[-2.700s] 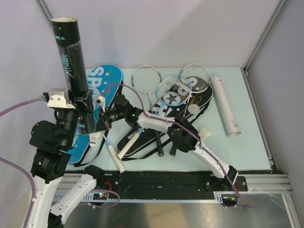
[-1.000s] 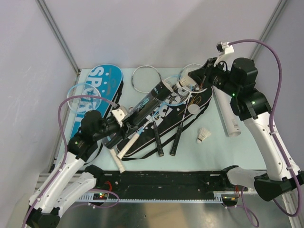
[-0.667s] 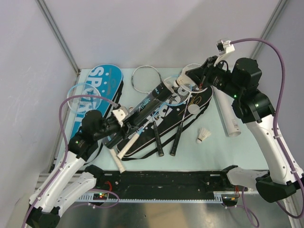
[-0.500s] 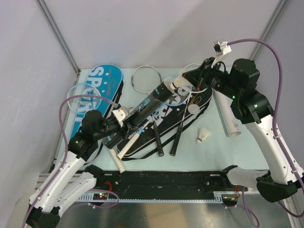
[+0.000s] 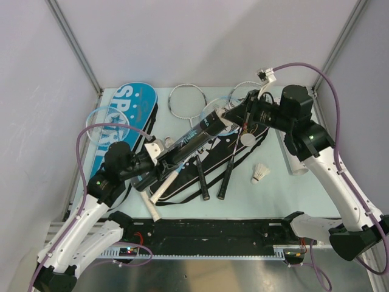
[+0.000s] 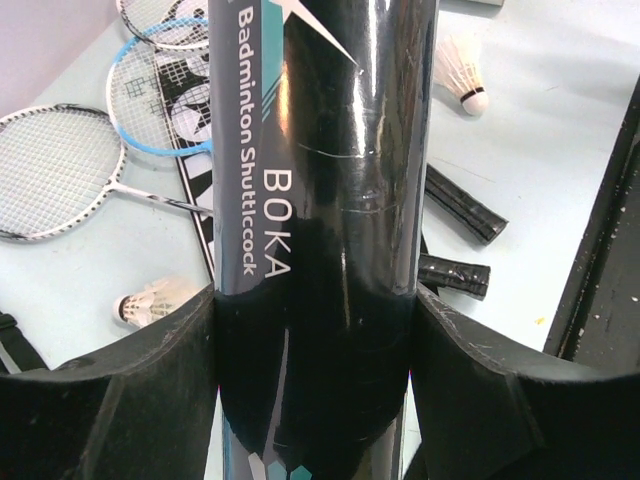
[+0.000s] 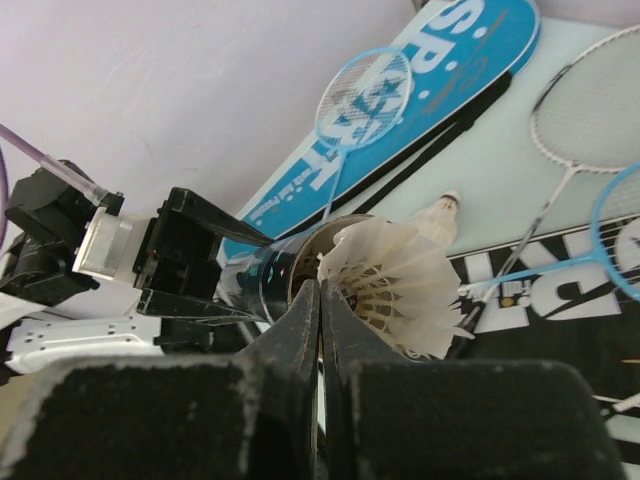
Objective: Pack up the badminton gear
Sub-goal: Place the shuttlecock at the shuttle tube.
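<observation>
We had L gripper (image 6: pixel 315 345) clamped round black BOKA shuttle tube (image 5: pixel 189 140) low down, mouth tilted up. R gripper (image 7: pixel 320 300) pinched feather shuttlecock (image 7: pixel 392 285) at that mouth. We judged it v. light, crushable: hold feathers' edge gently.

The left arm (image 5: pixel 73 234) and right arm (image 5: pixel 343 188) have white shells, black joints and purple cables (image 5: pixel 301 63); the left gripper (image 6: pixel 315 340) and right gripper (image 7: pixel 320 300) are black.

Four rackets (image 5: pixel 185 100), three shuttlecocks (image 5: pixel 261 173), two tubes (image 5: pixel 188 141), two bags (image 5: pixel 135 100)
</observation>
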Tool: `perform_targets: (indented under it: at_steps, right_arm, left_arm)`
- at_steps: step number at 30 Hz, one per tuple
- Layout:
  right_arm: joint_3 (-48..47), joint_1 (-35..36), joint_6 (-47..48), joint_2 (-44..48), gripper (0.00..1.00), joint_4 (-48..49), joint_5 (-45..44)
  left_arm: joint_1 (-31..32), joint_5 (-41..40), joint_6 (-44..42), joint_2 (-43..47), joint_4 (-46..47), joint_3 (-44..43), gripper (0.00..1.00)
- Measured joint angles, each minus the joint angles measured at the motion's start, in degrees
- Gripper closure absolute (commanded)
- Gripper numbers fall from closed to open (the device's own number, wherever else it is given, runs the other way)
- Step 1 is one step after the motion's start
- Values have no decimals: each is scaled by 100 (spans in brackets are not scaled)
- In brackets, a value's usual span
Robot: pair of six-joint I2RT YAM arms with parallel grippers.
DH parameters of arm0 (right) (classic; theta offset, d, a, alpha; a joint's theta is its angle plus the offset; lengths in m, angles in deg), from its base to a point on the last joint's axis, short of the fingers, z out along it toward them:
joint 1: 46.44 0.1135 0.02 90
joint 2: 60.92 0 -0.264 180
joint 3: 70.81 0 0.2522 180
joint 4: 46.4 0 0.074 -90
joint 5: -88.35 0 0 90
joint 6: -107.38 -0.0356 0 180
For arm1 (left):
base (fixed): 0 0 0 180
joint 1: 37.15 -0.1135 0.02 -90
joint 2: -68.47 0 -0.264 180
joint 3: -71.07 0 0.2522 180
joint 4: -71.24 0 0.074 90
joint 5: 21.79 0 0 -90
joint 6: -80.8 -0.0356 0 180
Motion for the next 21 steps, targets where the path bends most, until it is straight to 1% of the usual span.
perform_targets:
  at_steps: [7, 17, 21]
  right_arm:
    - [490, 2, -481, 7, 100, 498, 549]
    - [957, 72, -933, 11, 100, 1167, 748]
    - [981, 63, -1071, -4, 95, 1303, 916]
  left_arm:
    - [0, 146, 2, 35, -2, 46, 66]
    - [0, 179, 2, 66, -9, 195, 66]
    - [4, 186, 0, 74, -11, 199, 66]
